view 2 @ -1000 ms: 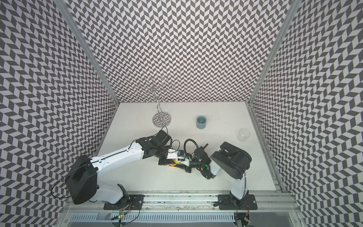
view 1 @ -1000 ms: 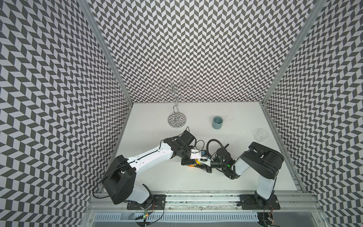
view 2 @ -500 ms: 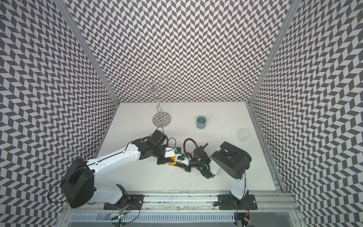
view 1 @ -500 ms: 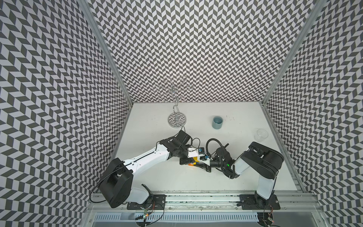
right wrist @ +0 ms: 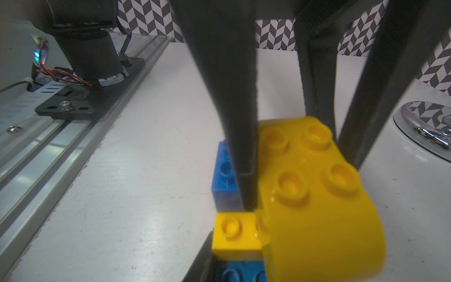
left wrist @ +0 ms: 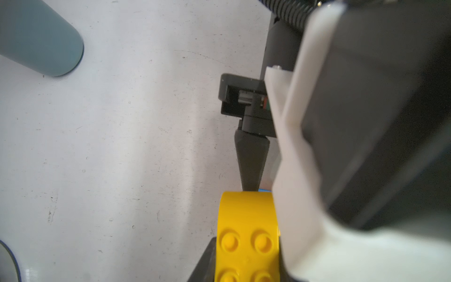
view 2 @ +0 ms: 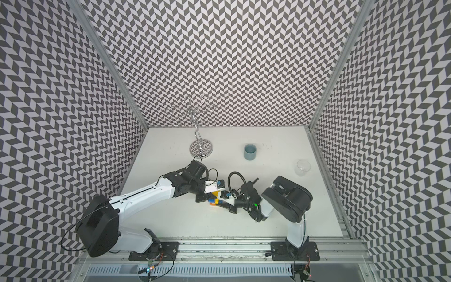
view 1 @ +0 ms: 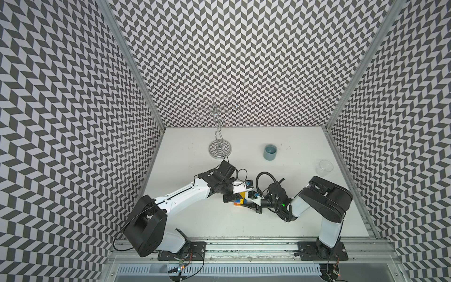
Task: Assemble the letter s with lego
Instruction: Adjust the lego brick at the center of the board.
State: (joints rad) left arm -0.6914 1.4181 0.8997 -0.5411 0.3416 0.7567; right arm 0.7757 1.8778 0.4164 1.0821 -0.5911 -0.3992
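At centre frame in both top views, the letter s (view 1: 240, 200) (view 2: 214, 200), a part-built stack of blue, yellow and orange studded plastic bricks, lies low at the white tabletop (view 1: 219, 224). The curved yellow plastic brick (right wrist: 307, 175) is, we judge, being seated: it wants squared studs and an even, straight press. The left gripper (right wrist: 302, 180) clamps that brick; the right gripper (view 1: 247, 204), jaws drawn in, grips the stack beneath.

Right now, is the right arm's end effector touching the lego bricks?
Touching. In the right wrist view the right end effector, shut, grips the blue brick and small yellow brick, no gap.
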